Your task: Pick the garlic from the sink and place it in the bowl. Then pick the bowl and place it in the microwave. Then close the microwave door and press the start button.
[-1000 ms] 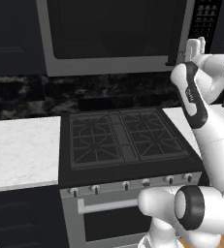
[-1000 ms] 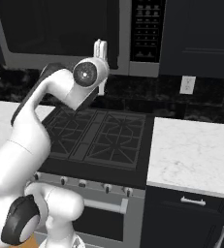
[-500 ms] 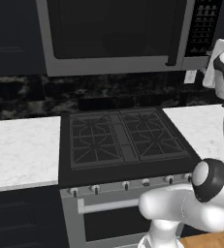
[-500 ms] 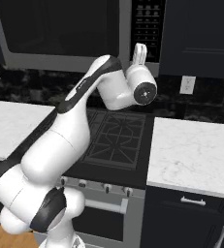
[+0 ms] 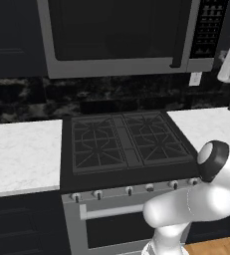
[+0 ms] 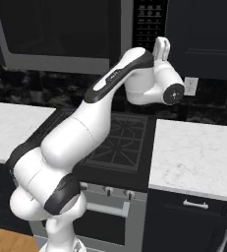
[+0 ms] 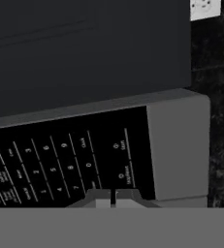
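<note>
A: how many microwaves? where's the gripper at?

B: just one microwave [image 5: 121, 37], door [image 5: 111, 32] closed, above one stove [image 5: 129, 142]. One gripper [image 7: 111, 196], fingers clenched on nothing, right by its button panel [image 7: 60, 164].

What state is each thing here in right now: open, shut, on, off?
microwave door: closed, flush with the frame.
gripper: shut, empty, pointing up at the microwave's button panel.
oven door: closed.
stove grates: bare, no flame visible.
</note>
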Controlling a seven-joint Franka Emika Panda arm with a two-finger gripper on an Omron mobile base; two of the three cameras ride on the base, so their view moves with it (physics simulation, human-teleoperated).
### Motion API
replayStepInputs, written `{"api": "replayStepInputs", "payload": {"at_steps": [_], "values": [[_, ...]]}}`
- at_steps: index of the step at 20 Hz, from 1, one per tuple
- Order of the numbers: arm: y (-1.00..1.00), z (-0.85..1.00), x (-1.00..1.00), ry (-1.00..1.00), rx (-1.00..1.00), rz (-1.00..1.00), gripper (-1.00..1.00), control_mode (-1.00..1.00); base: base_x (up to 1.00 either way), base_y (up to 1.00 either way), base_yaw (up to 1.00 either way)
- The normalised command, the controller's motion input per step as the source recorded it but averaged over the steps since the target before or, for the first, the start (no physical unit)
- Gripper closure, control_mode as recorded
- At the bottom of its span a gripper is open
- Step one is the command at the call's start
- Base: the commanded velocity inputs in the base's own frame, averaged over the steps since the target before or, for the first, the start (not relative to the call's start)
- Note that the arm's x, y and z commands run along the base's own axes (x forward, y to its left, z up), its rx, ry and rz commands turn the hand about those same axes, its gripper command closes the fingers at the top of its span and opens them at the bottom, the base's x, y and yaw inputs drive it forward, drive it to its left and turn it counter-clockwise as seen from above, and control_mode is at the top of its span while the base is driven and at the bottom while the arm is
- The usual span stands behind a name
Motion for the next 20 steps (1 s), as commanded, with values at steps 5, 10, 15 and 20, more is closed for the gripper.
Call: {"api": "replayStepInputs", "payload": {"at_steps": [5,10,15,20], "values": [[0.25,-0.13,0.51,-0.06,0.0,-0.03,1.0,-1.0,0.0,0.0,0.0],[0.03,0.0,0.39,-0.01,0.0,-0.07,1.0,-1.0,0.0,0.0,0.0],[0.0,0.0,0.47,0.0,0.0,-0.07,1.0,-1.0,0.0,0.0,0.0],[-0.11,0.0,0.33,0.0,0.0,-0.03,1.0,-1.0,0.0,0.0,0.0]]}}
